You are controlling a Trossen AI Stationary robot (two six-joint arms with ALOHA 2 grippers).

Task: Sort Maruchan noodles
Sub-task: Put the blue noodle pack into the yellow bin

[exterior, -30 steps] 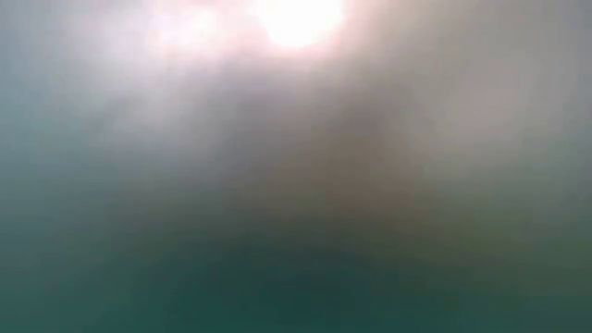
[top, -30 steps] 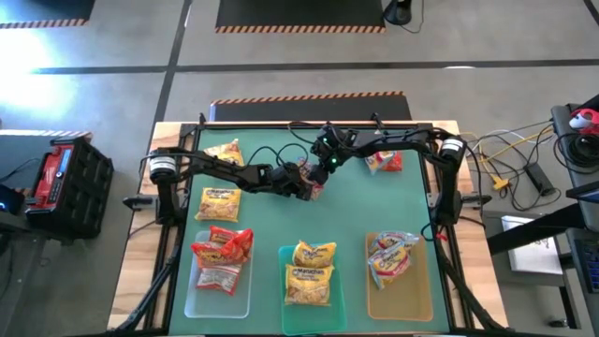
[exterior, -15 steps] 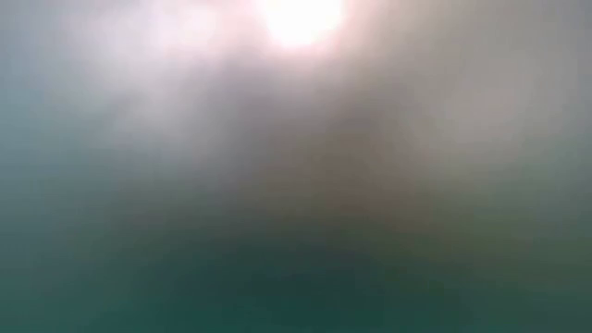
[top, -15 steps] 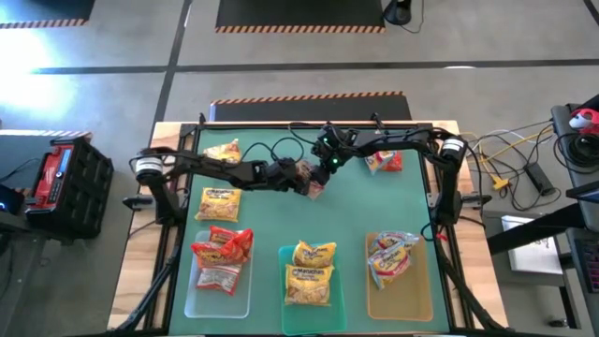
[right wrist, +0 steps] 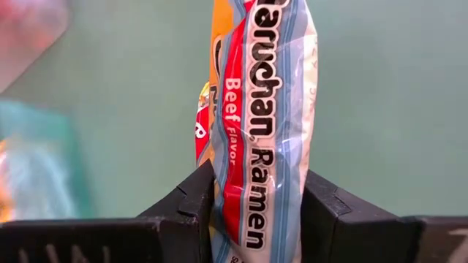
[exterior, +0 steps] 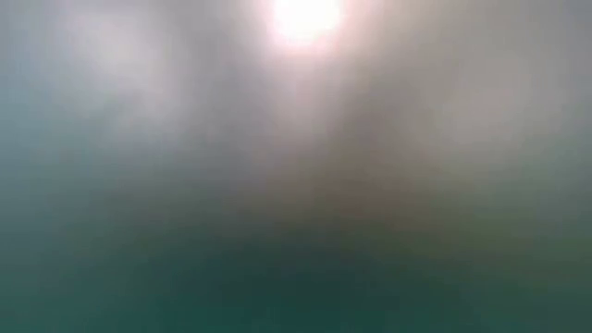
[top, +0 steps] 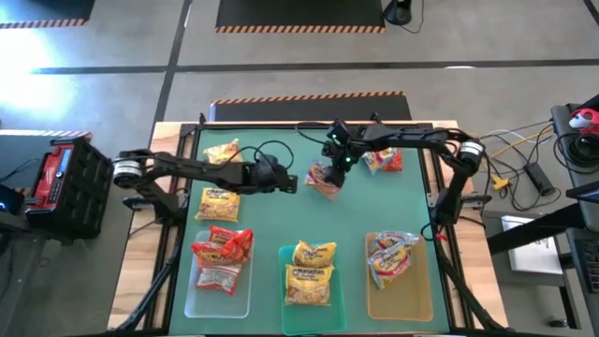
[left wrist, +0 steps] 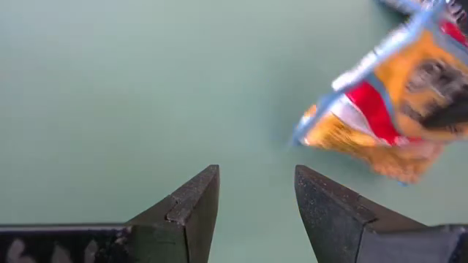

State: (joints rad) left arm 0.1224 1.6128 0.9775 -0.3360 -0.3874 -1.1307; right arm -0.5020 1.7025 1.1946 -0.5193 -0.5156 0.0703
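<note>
Noodles [top: 223, 247]: at least 10 pkts, 1 pinched in right claw [right wrist: 256, 212], left claw [left wrist: 256, 212] narrow, empty.

Held packet [top: 325, 178] hangs between left pincer [top: 292, 182] and right pincer [top: 334, 170].

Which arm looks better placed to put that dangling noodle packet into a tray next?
The right one, probably. The right gripper is already shut on the beef ramen packet, holding it above the green table. The left gripper is open, holds nothing, and points at bare table beside the packet.
</note>
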